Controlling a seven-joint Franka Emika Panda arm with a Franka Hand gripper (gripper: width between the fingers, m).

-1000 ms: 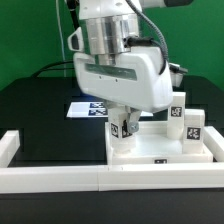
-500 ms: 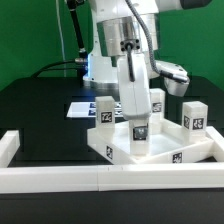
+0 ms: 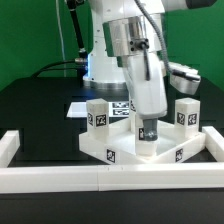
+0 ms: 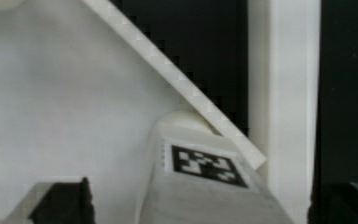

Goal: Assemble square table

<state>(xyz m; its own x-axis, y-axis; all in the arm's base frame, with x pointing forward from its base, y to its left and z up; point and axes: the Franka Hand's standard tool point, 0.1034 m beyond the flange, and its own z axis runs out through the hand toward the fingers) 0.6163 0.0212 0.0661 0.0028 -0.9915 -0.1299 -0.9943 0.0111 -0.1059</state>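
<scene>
The white square slab [image 3: 118, 148] lies on the black table just behind the front wall. Two white tagged legs stand upright on it, one at the exterior view's left [image 3: 98, 115] and one at its right [image 3: 186, 112]. My gripper [image 3: 148, 128] points straight down over the slab's near corner, opening around a third leg [image 3: 148, 150] that stands upright there. In the wrist view this leg [image 4: 220, 190] shows its tag between my dark fingers [image 4: 62, 203], with the slab [image 4: 51, 90] beneath. A fourth leg partly shows behind my gripper.
The long low white border wall [image 3: 60, 180] runs along the front and up the exterior view's left side [image 3: 8, 146]. The marker board [image 3: 78, 104] lies flat behind the slab. The arm's base and cables stand at the back.
My wrist has turned about the vertical. The slab has turned and shifted toward the exterior view's left with it, so the standing legs now sit at different places.
</scene>
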